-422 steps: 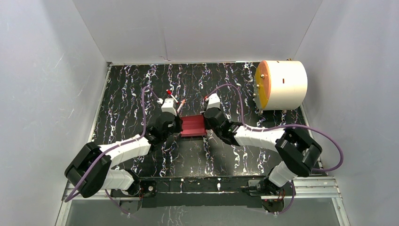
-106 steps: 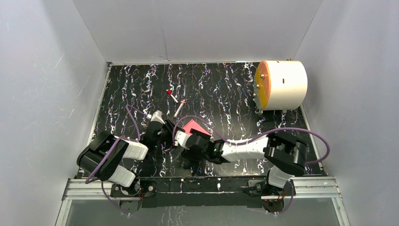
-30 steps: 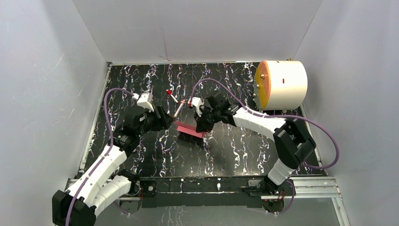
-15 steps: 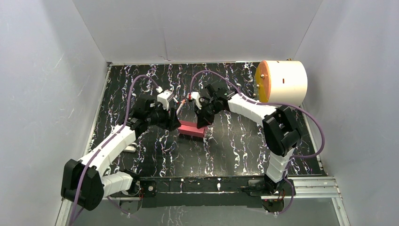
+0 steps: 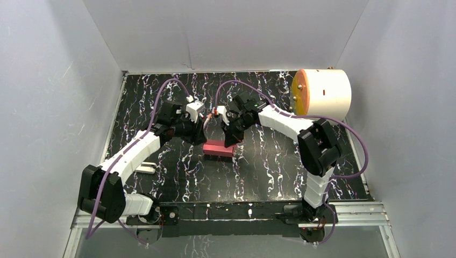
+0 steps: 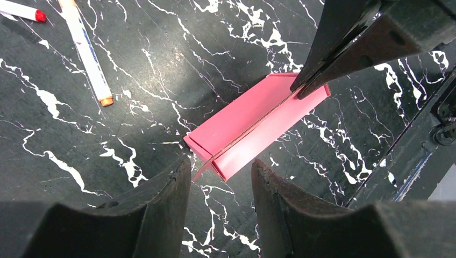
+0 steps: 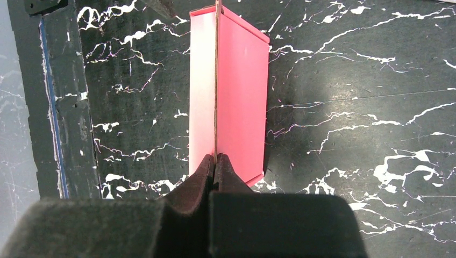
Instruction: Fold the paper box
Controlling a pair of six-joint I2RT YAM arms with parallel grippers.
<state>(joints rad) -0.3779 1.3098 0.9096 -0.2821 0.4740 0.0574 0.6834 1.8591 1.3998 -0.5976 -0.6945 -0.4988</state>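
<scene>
**Right claw has the panel, left claw lines up on the end**

Here we are: the red-pink thin-card paper box lies flat in the middle of the black, white-veined surface, between the two arms. The right claw is pressed together on a thin panel of card that stands on edge along the length of the box, pinched at one end. The left claw hangs over the opposite end, spread, a finger on either side of a small loose corner flap. Whether it touches the card, I can't tell.

This looks to me like closing off that end. To do it well, the right claw should hold the panel upright and steady without tugging, because card this thin creases anywhere. The left claw wants to come down square to the end, catch the little flap, and press it along its own fold line. It should close slowly, or the flap may slip out and the box skid.

The count:
- one paper box
- two claws
- a red-capped pen and an orange-tipped pen, both clear of the box
- one big white cylinder with an orange face in the far right corner
</scene>
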